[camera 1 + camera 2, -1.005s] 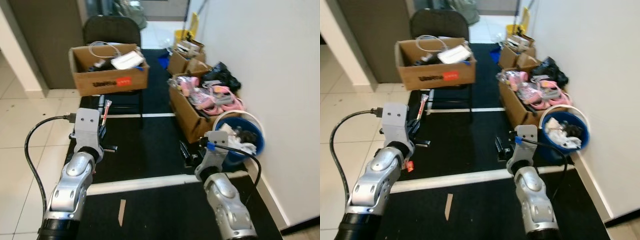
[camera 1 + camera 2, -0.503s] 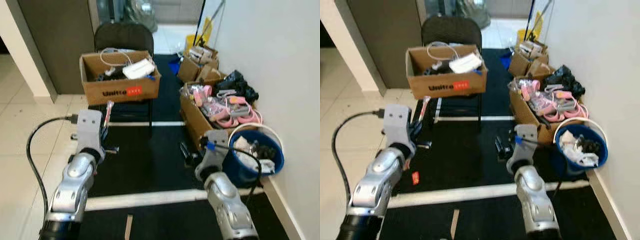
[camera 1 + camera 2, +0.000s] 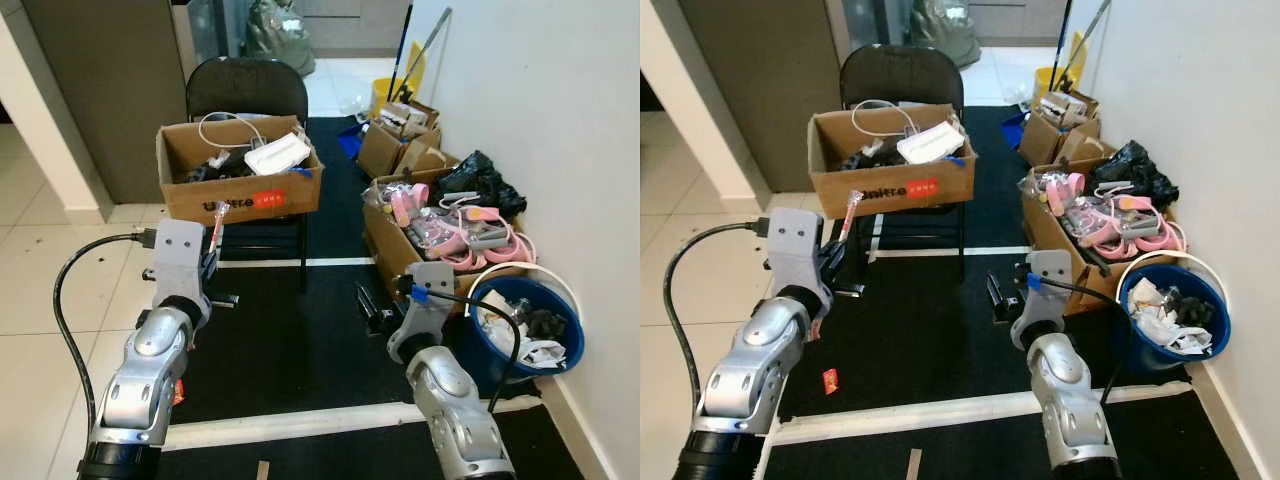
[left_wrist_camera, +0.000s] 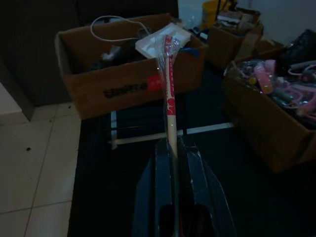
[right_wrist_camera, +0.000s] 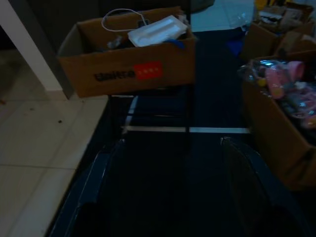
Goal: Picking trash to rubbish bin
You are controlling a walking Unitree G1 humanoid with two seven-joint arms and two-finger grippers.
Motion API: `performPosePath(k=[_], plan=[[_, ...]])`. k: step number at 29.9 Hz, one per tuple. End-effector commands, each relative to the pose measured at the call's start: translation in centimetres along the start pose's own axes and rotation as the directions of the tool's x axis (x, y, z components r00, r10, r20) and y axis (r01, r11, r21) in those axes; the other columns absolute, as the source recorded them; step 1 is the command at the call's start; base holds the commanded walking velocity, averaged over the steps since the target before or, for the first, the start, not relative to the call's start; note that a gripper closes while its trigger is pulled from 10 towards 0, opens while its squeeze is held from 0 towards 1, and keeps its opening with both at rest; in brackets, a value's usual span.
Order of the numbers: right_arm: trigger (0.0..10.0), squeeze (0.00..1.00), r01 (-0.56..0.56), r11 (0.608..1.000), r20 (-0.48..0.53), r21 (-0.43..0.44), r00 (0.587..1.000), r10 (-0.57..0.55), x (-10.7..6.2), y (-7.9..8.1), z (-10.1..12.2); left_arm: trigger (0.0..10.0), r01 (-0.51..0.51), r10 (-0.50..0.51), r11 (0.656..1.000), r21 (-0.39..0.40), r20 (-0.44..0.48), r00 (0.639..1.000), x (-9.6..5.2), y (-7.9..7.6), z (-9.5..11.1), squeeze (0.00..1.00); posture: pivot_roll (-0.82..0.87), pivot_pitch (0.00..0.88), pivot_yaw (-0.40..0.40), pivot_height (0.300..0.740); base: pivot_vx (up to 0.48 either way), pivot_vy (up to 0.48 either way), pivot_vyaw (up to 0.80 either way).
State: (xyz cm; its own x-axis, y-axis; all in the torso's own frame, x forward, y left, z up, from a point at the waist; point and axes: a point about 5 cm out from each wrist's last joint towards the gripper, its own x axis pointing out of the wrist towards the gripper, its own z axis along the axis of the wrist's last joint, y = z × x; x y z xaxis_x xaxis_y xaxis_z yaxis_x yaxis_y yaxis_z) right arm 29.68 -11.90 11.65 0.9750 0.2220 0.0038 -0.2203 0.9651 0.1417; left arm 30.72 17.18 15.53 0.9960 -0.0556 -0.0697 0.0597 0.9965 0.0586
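Note:
My left gripper (image 4: pixel 173 148) is shut on a long white wrapper with red print (image 4: pixel 169 94), which sticks up out of the fingers. In the eye views this wrapper (image 3: pixel 214 232) stands above the left gripper (image 3: pixel 208 265), over the black mat's left part. The blue rubbish bin (image 3: pixel 483 345), white-rimmed and holding crumpled trash, stands by the right wall. My right gripper (image 3: pixel 372 305) hangs open and holds nothing, a short way left of the bin; both of its fingers (image 5: pixel 101 187) show in the right wrist view. A small red scrap (image 3: pixel 829 377) lies on the mat near its left edge.
A cardboard box of cables and papers (image 3: pixel 240 185) rests on a black chair straight ahead. Open boxes with pink items (image 3: pixel 440 215) line the right wall, with a yellow mop bucket (image 3: pixel 385 95) beyond them. A white tape line (image 3: pixel 300 422) crosses the black mat in front of me.
The whole picture has shifted down and to the right, so the camera has moved. The left gripper still holds the wrapper and the right gripper stays open.

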Motion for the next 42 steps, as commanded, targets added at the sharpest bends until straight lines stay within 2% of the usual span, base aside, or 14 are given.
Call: performPosePath(k=[1,28,42], plan=[[10.0,0.00,0.002,1.000,-0.012,0.007,1.000,-0.002,-0.2,-0.1,-0.4,10.0,0.005,-0.004,1.000,0.006,-0.013,1.000,-0.1,0.0,-0.4,0.00,0.01,0.121,0.005,0.740,0.334,0.000,0.00],[10.0,0.00,-0.060,0.998,0.006,-0.037,0.998,0.060,-0.1,0.9,-0.2,10.0,0.011,-0.010,1.000,0.025,-0.012,1.000,-0.4,0.0,-0.4,0.00,0.01,0.118,0.005,0.740,0.353,0.000,0.00],[10.0,0.00,-0.075,0.996,-0.004,-0.057,0.997,0.075,0.0,1.0,-0.3,10.0,-0.021,0.021,1.000,0.019,-0.026,0.999,-1.1,0.6,-0.9,0.00,0.02,0.128,-0.007,0.740,0.361,0.000,0.00]])
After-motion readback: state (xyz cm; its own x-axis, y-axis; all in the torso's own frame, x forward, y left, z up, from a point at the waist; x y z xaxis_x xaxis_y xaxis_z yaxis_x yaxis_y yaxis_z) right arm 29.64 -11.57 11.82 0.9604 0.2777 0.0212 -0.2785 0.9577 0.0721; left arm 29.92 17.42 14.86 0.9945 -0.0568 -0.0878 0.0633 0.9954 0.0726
